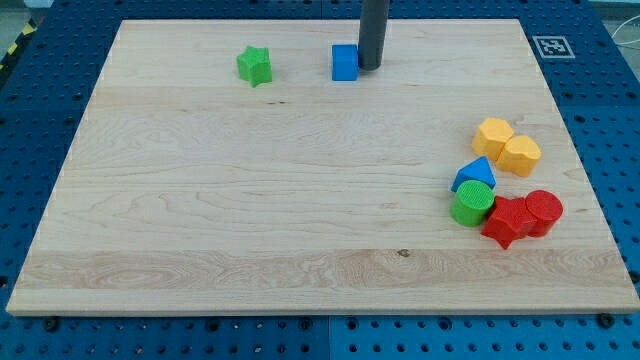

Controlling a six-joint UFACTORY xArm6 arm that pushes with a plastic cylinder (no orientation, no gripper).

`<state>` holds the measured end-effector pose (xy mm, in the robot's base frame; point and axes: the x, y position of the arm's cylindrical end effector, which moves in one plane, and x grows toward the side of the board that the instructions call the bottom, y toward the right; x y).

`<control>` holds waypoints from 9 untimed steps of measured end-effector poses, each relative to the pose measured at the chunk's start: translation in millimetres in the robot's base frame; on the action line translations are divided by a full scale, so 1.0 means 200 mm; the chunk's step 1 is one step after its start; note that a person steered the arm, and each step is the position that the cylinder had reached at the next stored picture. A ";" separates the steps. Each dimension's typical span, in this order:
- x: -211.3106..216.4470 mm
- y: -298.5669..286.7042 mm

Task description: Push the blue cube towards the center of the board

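Rod descends vertically from the top edge of the frame, just right of centre. Straight, dark grey, no tilt visible. My tip [370, 68] sits on the desk [250, 200] near its top edge. No jaws on this arm; the rod ends plain, holding nothing.

Blue cube [345, 62] stands immediately to the view's left of the tip, touching it or very nearly; a gap cannot be made out. Cube lies in the upper middle of the frame, close to the desk's top edge, well above the board's centre.

Green star block [255, 66] sits further to the view's left at about the same height as the cube, clearly apart from it.

Cluster at the right side of the frame, mid to lower height: two yellow blocks [507, 145] side by side and touching, shapes rounded but not clear. Below them a blue triangular block [475, 174], then a green cylinder [471, 205] just under it. Right of the cylinder, a red star-like block [507, 220] pressed against a red cylinder [544, 211].

Blue pegboard surface [40, 110] surrounds the desk. A black-and-white marker tag [553, 46] sits at the desk's upper right corner.
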<state>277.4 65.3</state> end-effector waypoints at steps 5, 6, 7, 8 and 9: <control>0.07 -0.07; 0.02 -0.16; -0.02 -0.26; 0.00 -0.32; 0.02 -0.26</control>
<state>281.4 13.4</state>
